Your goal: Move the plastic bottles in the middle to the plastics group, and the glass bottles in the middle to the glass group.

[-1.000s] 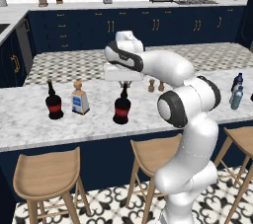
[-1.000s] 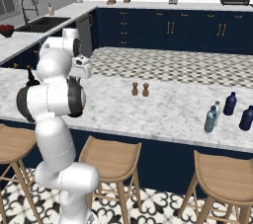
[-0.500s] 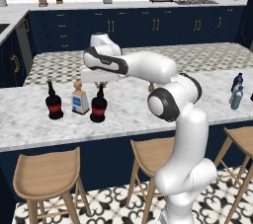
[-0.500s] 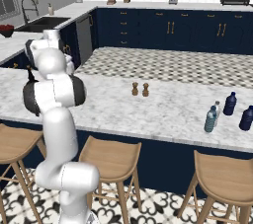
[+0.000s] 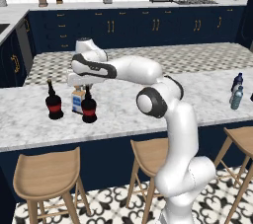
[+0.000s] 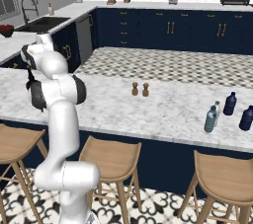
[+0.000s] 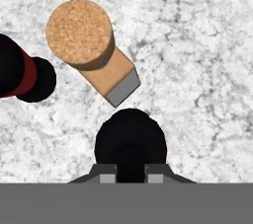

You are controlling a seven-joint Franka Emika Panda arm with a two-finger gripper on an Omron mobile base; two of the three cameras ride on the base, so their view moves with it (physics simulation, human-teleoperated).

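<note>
From the left base view, we see the arm reach across the marble island counter towards its left end, where the gripper sits at the neck of a black red-banded bottle. That bottle is upright near the front edge, just beside the square clear bottle with a blue label and near its twin black bottle, which stands further left. At the counter's right end we see a teal plastic bottle in front of a dark navy bottle.

From the right base view, the teal plastic bottle stands near the front edge at the right end, with a pale whitish bottle just behind it and two navy bottles close by; both plastic bottles seem already delivered. Two small brown shakers stand mid-counter.

From the hand view, looking straight down, we see the fingertips pressed against the neck of the black bottle, so the pincer is clamped on it. The cork stopper of the square bottle sits just beyond, and the twin lies off to the left.

We judge the step in hand to be setting the middle glass bottle down in the glass group. Whether its base bears on the counter we cannot tell. Next, we would need to open the jaws and lift straight up, clear of the neck and the stopper.
</note>
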